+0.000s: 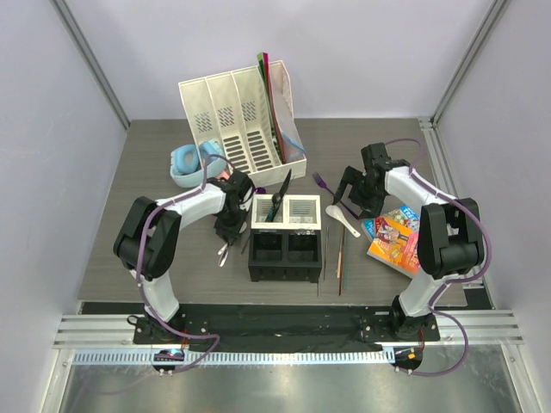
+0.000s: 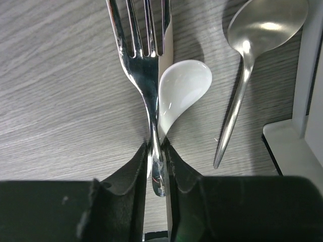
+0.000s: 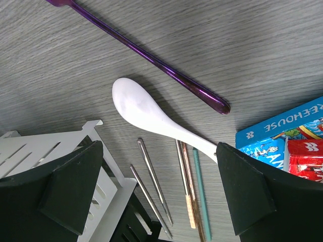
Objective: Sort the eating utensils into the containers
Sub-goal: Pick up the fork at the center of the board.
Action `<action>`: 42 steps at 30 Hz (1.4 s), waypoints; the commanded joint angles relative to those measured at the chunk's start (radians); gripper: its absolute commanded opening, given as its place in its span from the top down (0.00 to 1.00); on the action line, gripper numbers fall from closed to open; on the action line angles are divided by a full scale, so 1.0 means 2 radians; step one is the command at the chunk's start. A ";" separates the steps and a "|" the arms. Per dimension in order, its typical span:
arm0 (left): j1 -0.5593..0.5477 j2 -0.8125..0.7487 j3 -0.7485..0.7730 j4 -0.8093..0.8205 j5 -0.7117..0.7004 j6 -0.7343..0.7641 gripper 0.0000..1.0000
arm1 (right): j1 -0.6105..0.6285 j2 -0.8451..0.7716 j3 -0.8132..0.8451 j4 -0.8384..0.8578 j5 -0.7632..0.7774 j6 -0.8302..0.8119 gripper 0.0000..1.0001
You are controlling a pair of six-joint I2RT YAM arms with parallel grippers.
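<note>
While my left gripper pinches the fork by its handle, over a white spoon just left of the caddy, my right gripper hangs wide open above the other spoon, right of the caddy. Only text I can read: "REEHOUSE" on the book's blue corner.

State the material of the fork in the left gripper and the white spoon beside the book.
The fork in the left gripper: polished metal, likely stainless steel, given its mirror-like reflections. The white spoon by the book: glossy, thick and smooth with soft highlights; probably glazed ceramic, though plastic is possible.
</note>
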 commanded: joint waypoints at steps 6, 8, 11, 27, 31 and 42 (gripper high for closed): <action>-0.005 -0.028 0.038 -0.009 0.011 0.003 0.79 | 0.004 -0.012 0.016 0.005 -0.002 0.000 0.00; -0.005 -0.028 0.042 -0.008 0.010 0.004 0.79 | 0.004 -0.012 0.016 0.005 -0.002 0.000 0.00; -0.003 -0.034 0.047 0.000 0.004 0.006 0.78 | 0.004 -0.015 0.016 0.004 -0.001 0.000 0.00; 0.014 0.038 0.098 0.017 -0.027 0.014 0.77 | 0.004 -0.024 0.005 0.001 -0.001 -0.005 0.00; 0.014 0.046 0.096 0.021 -0.024 0.013 0.77 | 0.003 -0.027 0.003 0.001 0.001 -0.007 0.00; 0.014 0.044 0.069 0.025 0.000 0.007 0.77 | 0.003 -0.019 0.005 0.002 0.001 -0.007 0.00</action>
